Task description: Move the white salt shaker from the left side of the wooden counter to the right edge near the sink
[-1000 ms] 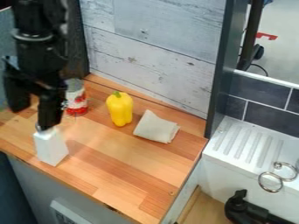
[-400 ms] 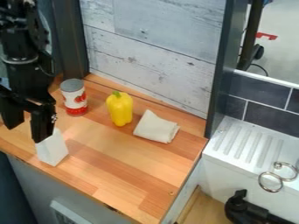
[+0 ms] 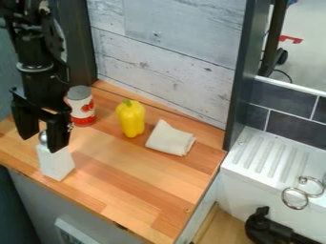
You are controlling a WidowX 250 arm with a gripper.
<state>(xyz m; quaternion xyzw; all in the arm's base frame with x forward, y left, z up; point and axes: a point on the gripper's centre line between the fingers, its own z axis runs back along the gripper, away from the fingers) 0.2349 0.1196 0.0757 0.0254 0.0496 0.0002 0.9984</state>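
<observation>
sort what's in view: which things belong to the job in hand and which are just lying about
In the job:
- black two-finger end effector, fingers apart
- white tapered block with a rounded metal top, right by the end effector

Lying about:
- red-and-white cylindrical can with a grey top
- yellow pepper with a green stem
- folded off-white cloth

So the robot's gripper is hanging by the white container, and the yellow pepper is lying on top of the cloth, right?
Not quite: the camera view shows the yellow pepper on the wooden counter, beside the cloth. The gripper does hang by the white container.
</observation>
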